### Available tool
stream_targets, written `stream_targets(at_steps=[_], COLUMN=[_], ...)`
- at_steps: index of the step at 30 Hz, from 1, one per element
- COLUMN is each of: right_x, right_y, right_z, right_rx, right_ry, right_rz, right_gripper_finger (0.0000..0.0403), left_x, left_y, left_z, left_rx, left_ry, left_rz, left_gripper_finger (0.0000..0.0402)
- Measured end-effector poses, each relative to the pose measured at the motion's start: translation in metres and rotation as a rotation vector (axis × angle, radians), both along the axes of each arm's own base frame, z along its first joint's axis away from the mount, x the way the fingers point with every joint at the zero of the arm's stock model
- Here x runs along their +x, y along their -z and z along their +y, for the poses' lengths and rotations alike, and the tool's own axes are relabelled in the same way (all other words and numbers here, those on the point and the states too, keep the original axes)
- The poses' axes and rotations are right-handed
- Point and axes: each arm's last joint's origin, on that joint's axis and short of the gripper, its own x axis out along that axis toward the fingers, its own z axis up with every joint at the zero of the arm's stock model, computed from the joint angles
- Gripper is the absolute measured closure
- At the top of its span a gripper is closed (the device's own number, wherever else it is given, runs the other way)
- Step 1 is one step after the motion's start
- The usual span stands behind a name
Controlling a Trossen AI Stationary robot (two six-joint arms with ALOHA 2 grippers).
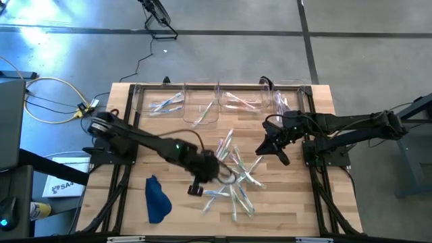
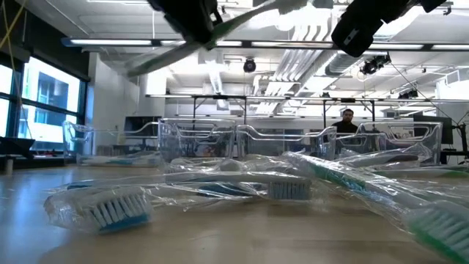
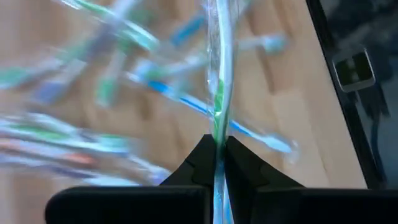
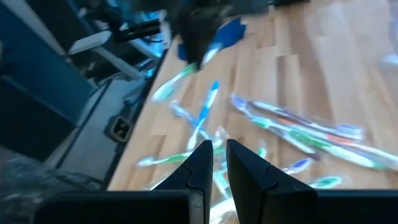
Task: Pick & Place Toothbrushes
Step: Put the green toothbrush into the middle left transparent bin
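Near the worktop's [image 1: 297,209] front edge lies my blue cloth [image 1: 156,199], toward the left corner. Just beyond it my left jaws [image 3: 219,163] hang above the worktop's middle, pinched tight on one green toothbrush [image 3: 219,93] in its clear wrapper; the brush is lifted off the wood. Below and beside it the toothbrushes [image 1: 236,175] lie in a loose, crossing heap, spreading from the middle toward the front edge. Farther right, my right jaws [image 4: 219,163] hover over the heap's right side, drawn narrow with a slim gap and nothing between them. Along the back edge stand the clear bins [image 1: 202,104], a few brushes already inside.
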Motion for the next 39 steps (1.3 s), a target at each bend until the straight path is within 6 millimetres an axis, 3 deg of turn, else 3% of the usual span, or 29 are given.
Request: stream_targets(at_steps=[8, 17, 23, 29, 39], right_x=[-0.001, 0.000, 0.000, 0.000, 0.001], right_y=[0.000, 0.000, 0.000, 0.001, 0.001], right_z=[0.002, 0.000, -0.001, -0.002, -0.003], right_rx=[0.033, 0.003, 0.000, -0.021, -0.044], right_ry=[-0.048, 0.009, 0.022, 0.055, 0.096], right_rz=[0.006, 0.004, 0.007, 0.007, 0.005], right_gripper_finger=[0.0364, 0.0364, 0.0364, 0.0364, 0.0364], left_x=[-0.017, -0.018, -0.038, -0.054, -0.026], left_y=[-0.054, -0.097, -0.092, -0.074, -0.025], left_z=[0.063, 0.159, 0.220, 0.263, 0.301], left_rx=[0.068, 0.103, 0.126, 0.089, 0.019], left_ry=[-0.264, -0.620, -0.815, -0.994, -1.018], left_rz=[-0.168, -0.288, -0.196, -0.063, 0.016], left_gripper_finger=[0.0391, 0.0391, 0.0391, 0.0391, 0.0391])
